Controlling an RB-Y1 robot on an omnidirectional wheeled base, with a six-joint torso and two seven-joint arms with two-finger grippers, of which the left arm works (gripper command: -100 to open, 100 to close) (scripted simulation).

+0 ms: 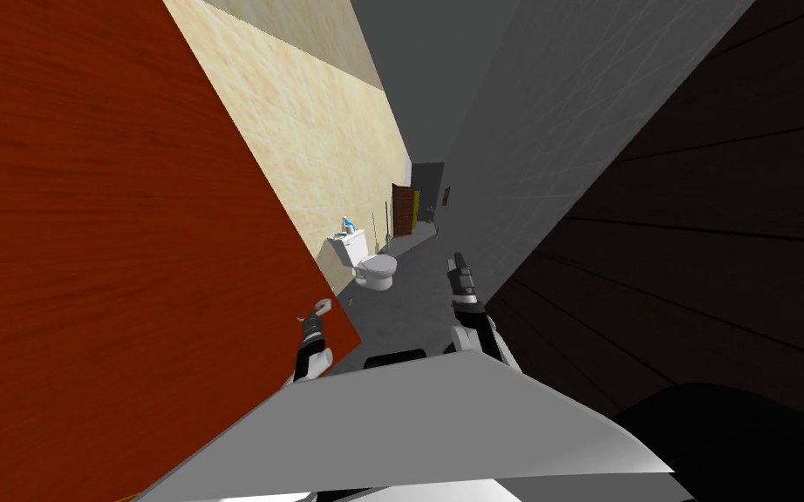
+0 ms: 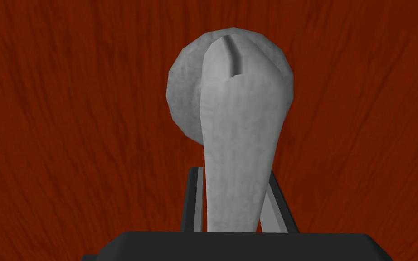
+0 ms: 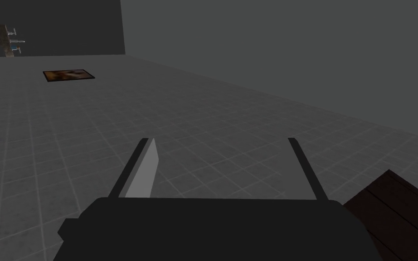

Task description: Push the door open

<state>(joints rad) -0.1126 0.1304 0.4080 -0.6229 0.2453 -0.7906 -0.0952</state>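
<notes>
Item: red-brown wood-grained door (image 1: 112, 261), a flat panel with fine grain streaks running lengthwise over a matt face. It stands at the robot's left, its free edge near the left forearm. Fitting: pale grey lever handle (image 2: 237, 149) with a mottled finish, mounted on a faceted round rose set flat against the door face. The lever is a smooth rounded bar, broad at the rose and tapering toward its free end. Its long axis runs from the rose straight back toward the dark box of the left tool (image 2: 233, 174), free end pointing at that box. Left tool: two thin light grey blades clamped on the lever's narrow end, one on each side. Right tool (image 3: 219, 140): blades wide apart, holding nothing, raised ahead of the chest and well apart from the door. Beyond: white toilet (image 1: 376, 268) against a beige mottled tiled wall (image 1: 304, 131), with a grey tiled wall (image 1: 548, 131) opposite.
</notes>
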